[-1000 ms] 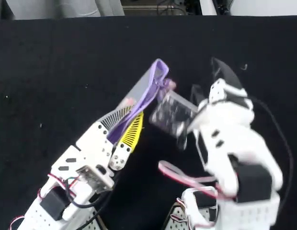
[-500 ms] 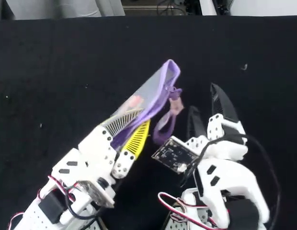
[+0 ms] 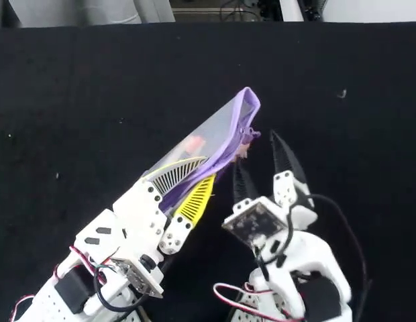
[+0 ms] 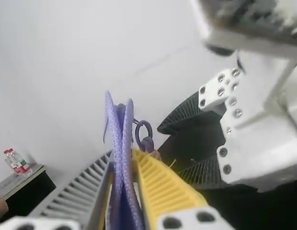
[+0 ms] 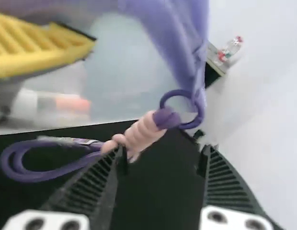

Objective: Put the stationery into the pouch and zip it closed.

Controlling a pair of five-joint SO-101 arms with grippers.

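Hanging soft and light, the pouch is held up over the worktop, its purple edge clamped in the left arm's fingers. The right arm's fingers stand apart just beside the small pink zip pull, likely the best hold, with open room all round.

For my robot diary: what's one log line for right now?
left pincer: shut on clear plastic pouch with purple zip edge, held up | right pincer: open, near pink beaded zip pull
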